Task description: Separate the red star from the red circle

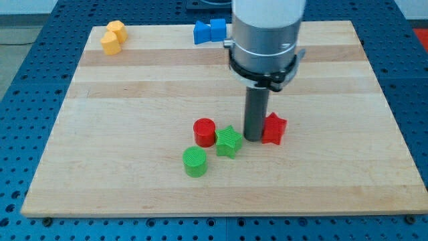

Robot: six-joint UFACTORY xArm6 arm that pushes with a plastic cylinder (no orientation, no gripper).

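The red star [274,128] lies a little right of the board's middle. My tip [253,138] stands right against the star's left side. The red circle [204,132] lies to the view's left of the tip, about a block's width from it. A green star [229,141] sits between the red circle and the tip, touching or almost touching the circle's lower right. The rod hides the red star's left points.
A green circle [194,162] lies below the red circle. A yellow block [114,37] sits at the wooden board's [134,100] top left corner. A blue block [210,31] sits at the top edge, just left of the arm.
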